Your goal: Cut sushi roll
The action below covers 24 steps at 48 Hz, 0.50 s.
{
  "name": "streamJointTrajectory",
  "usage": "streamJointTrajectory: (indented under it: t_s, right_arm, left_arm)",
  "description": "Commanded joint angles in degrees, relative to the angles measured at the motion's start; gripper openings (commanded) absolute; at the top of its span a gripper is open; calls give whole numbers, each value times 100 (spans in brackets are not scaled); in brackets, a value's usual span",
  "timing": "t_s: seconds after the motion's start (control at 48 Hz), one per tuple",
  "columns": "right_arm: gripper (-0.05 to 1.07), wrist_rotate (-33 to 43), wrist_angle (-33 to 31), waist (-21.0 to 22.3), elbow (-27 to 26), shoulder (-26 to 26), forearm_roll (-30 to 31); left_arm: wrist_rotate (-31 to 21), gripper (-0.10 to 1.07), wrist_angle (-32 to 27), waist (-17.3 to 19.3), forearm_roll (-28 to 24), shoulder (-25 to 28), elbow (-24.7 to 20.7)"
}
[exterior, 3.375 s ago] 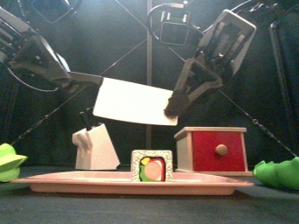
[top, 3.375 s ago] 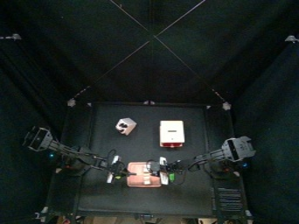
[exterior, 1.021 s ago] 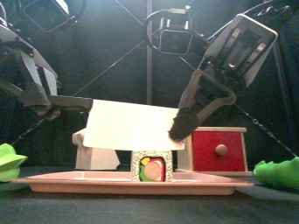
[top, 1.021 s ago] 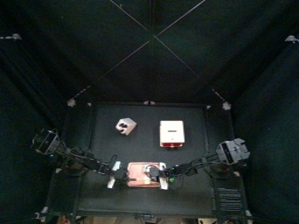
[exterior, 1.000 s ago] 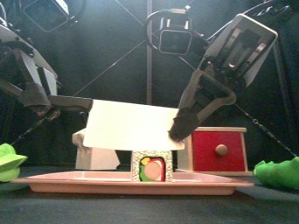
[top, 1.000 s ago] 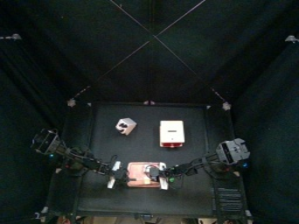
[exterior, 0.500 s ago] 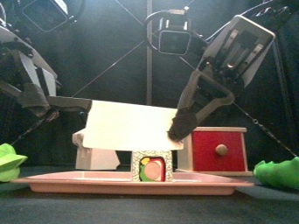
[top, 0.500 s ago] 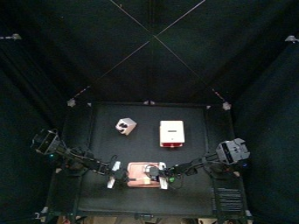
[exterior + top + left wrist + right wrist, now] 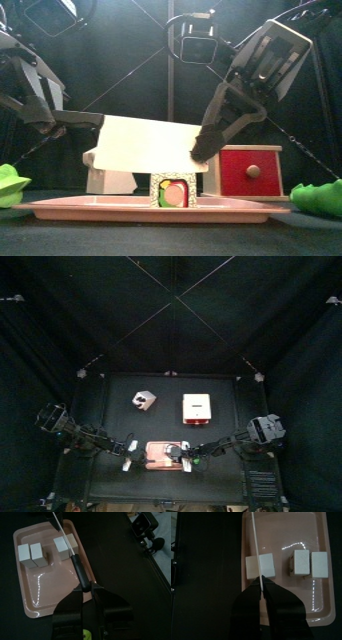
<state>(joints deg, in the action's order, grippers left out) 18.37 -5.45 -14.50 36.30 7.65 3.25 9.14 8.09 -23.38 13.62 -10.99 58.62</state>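
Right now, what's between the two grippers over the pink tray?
The white cleaver blade spans from left gripper to right gripper, its edge on the sushi roll, in the front view.

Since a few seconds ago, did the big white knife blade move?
Yes. The flat white knife blade came down: it was a little above the sushi roll before, and now its edge sits at the sushi roll.

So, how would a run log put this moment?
left gripper grips knife handle | right gripper pinches blade | blade atop sushi roll | roll on tray
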Motion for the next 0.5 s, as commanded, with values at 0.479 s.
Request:
streamJointTrajectory:
  t_s: [0.479]
  right_arm:
    - [26,0,-70,0,53,-97,9]
  left_arm:
    - [44,45,149,26,-378,-229,-9]
